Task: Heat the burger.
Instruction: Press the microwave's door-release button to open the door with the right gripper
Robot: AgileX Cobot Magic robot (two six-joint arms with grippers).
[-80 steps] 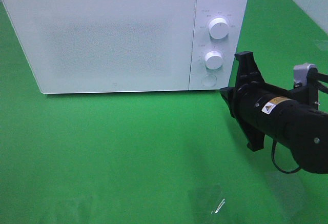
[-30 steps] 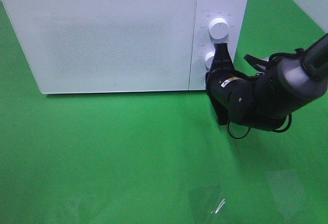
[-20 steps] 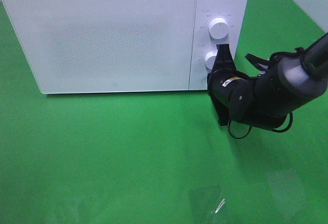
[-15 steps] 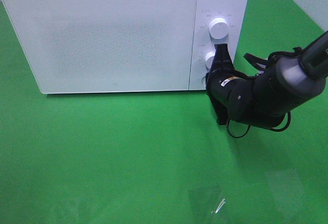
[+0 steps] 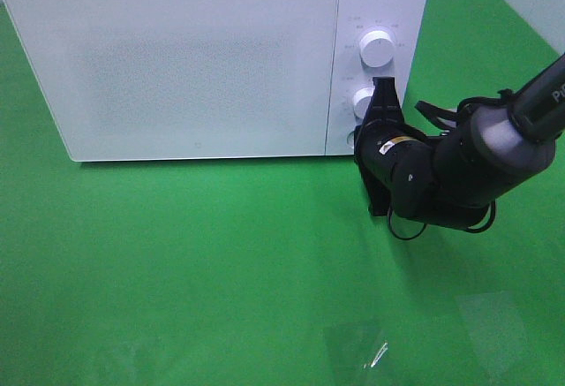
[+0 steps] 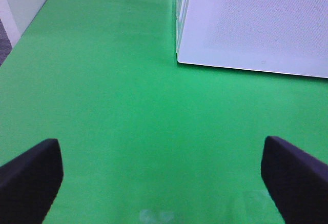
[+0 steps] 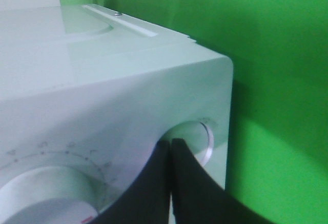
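Right hand, pinched closed and holding nothing, is pressing against the microwave's round button (door shut, burger unseen); heating is likely remaining.

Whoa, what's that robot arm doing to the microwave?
The right gripper, pinched shut, has its tip right at the round button near the bottom corner of the white microwave, beside the lower knob. It looks like it is pushing the button. The microwave's door is closed and no burger is in sight. The left gripper hangs open over the green table, holding nothing.
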